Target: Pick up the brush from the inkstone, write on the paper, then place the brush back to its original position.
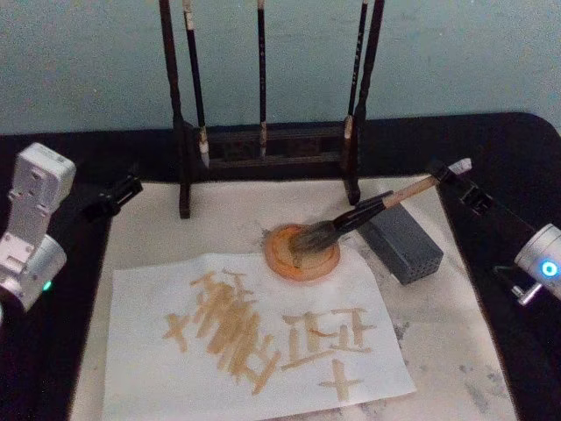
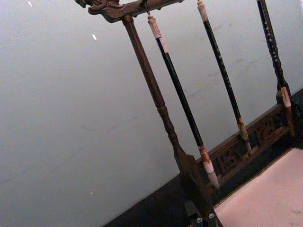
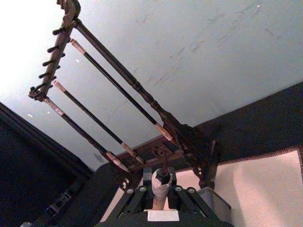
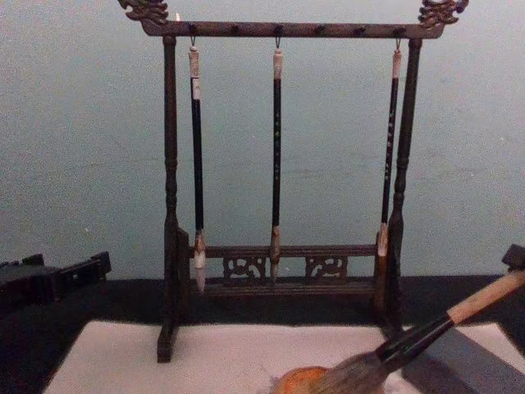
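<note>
The brush lies slanted, its bushy bristles resting on the round orange inkstone and its pale handle rising toward the back right. My right gripper is shut on the handle's white end, which sits between the fingers in the right wrist view. From the chest the brush slopes down to the inkstone. The paper lies in front of the inkstone and carries brown written strokes. My left gripper is parked at the back left, away from all of it.
A dark wooden brush rack with three thin hanging brushes stands behind the inkstone. A grey perforated block sits under the brush handle, right of the inkstone. A cream felt mat covers the black table.
</note>
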`<state>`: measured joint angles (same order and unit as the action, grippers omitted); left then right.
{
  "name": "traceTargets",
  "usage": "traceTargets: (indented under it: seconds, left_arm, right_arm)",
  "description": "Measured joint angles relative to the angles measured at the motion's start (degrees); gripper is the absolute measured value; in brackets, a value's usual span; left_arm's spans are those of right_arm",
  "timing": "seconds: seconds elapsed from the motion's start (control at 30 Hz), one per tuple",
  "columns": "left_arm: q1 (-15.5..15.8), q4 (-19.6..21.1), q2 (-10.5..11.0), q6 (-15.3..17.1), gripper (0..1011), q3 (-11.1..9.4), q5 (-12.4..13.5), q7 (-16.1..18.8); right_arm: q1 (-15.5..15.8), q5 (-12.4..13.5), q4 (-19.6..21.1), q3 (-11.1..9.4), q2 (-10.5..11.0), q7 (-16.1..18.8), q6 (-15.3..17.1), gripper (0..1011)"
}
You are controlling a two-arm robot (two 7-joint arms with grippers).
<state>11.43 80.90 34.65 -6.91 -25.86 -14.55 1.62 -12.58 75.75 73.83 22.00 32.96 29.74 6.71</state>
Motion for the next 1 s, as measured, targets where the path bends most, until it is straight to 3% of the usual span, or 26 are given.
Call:
traceTargets:
  seconds: [0.37,0.73,1.0]
  left_arm:
    - [0.0,0.0,0.0,0.0,1002,0.0,0.0,0.0]
    - [0.0,0.0,0.0,0.0,1002,0.0,0.0,0.0]
    - [0.0,0.0,0.0,0.0,1002,0.0,0.0,0.0]
  right_arm:
    - [0.1,0.0,0.1,-0.1,-0.1,0.0,-0.1,180]
    - [0.1,-0.1,0.1,-0.1,-0.1,0.0,-0.1,555]
    - [0.5,0.1,1.1,-0.1,0.5,-2.7,0.4,812]
